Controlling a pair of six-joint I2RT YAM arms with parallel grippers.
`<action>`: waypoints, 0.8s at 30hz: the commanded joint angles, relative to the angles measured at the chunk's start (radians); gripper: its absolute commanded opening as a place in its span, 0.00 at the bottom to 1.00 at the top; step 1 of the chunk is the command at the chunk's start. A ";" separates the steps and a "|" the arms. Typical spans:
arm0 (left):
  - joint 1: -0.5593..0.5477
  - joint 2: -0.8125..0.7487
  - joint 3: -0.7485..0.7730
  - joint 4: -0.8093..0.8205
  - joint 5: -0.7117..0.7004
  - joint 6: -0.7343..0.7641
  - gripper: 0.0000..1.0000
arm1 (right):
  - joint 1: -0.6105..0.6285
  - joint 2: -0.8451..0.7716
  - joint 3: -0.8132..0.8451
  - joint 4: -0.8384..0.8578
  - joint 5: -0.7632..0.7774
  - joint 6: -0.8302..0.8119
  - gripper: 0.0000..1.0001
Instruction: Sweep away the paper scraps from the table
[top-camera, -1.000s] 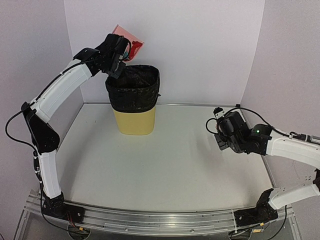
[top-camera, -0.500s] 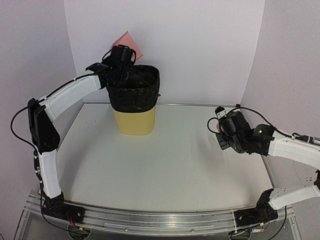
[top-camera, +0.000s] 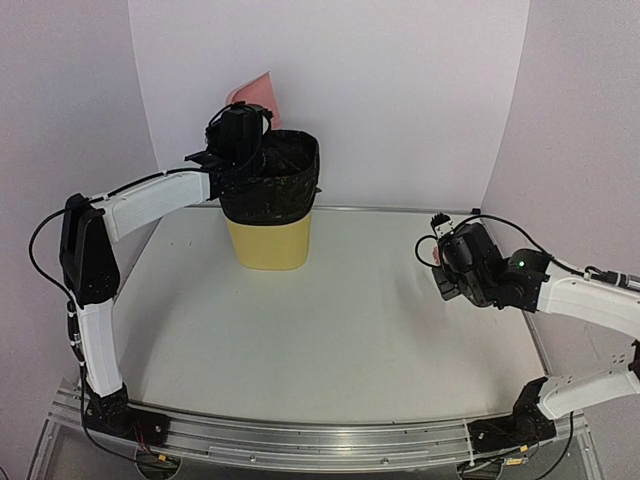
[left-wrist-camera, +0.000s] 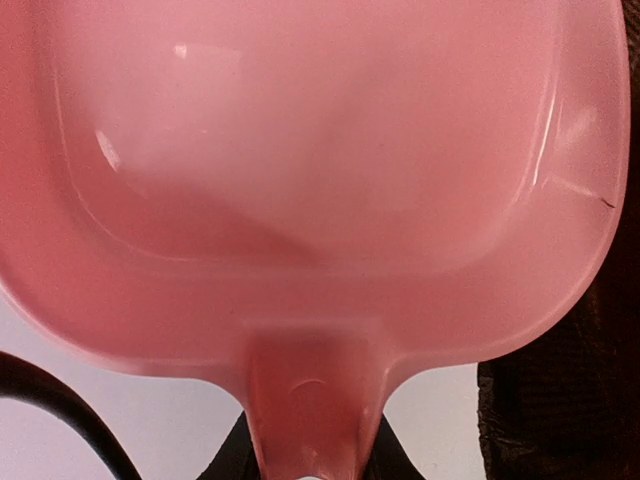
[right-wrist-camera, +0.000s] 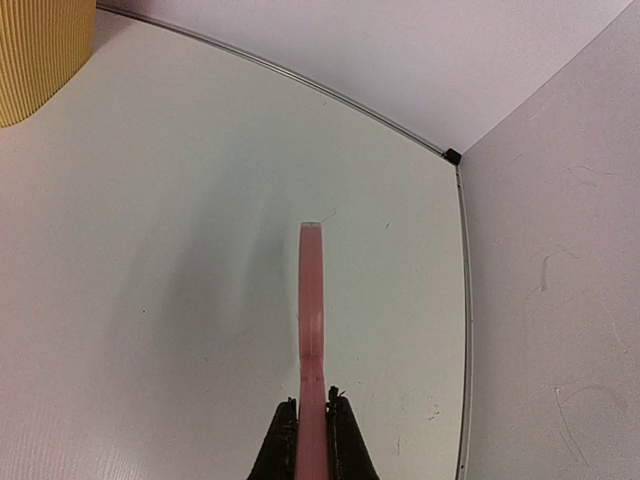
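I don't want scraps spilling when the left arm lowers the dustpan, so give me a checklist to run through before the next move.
1. Handle of the pink dustpan gripped by the left fingers: ok.
2. Dustpan free of paper scraps: ok, none visible in the left wrist view.
3. Dustpan raised at the rim of the black-lined yellow bin: ok.
4. Scraps inside the bin: cannot tell.
5. The table free of scraps: ok, none seen.
6. The pink brush clamped in the right fingers, away from the bin: ok.
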 joint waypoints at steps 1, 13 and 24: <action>0.003 -0.077 0.035 0.183 -0.046 0.081 0.00 | -0.005 -0.028 0.004 0.011 -0.003 0.022 0.00; -0.153 -0.146 0.454 -0.857 0.448 -0.807 0.02 | -0.005 -0.024 0.017 0.011 -0.017 0.025 0.00; -0.169 -0.301 0.295 -0.960 0.989 -1.259 0.03 | -0.005 -0.035 0.019 0.011 -0.048 0.050 0.00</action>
